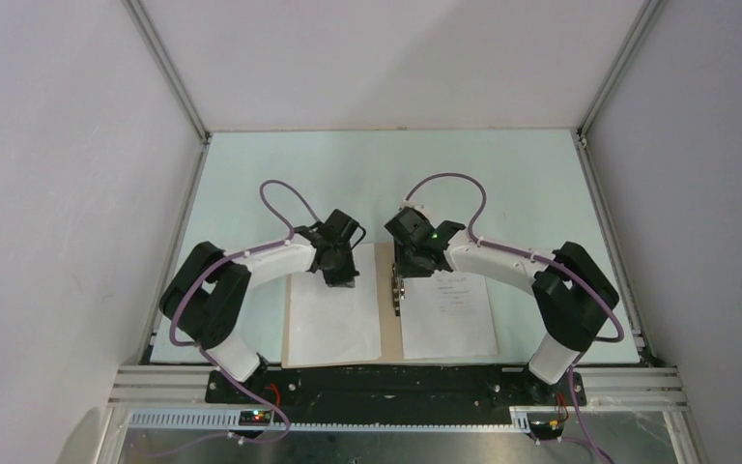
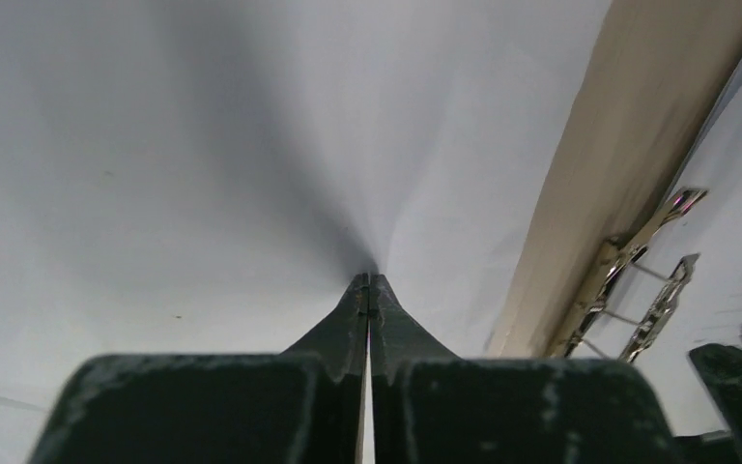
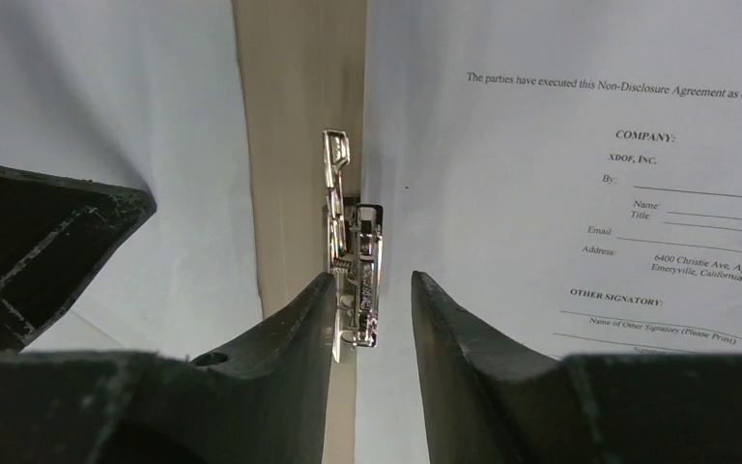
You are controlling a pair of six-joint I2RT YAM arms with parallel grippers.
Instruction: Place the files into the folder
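The tan folder lies open near the table's front edge, with a metal clip on its spine. A blank file rests on its left half and a printed file on its right half. My left gripper is shut, its tips pinching a small pucker of the blank file. My right gripper is open and straddles the far end of the clip. Its left finger lies against the clip, while the right finger stands apart over the printed file.
Grey walls with aluminium rails close in the pale green table on three sides. Both arm bases sit on a black plate at the near edge. The left wrist is over the blank file, the right one by the folder's spine.
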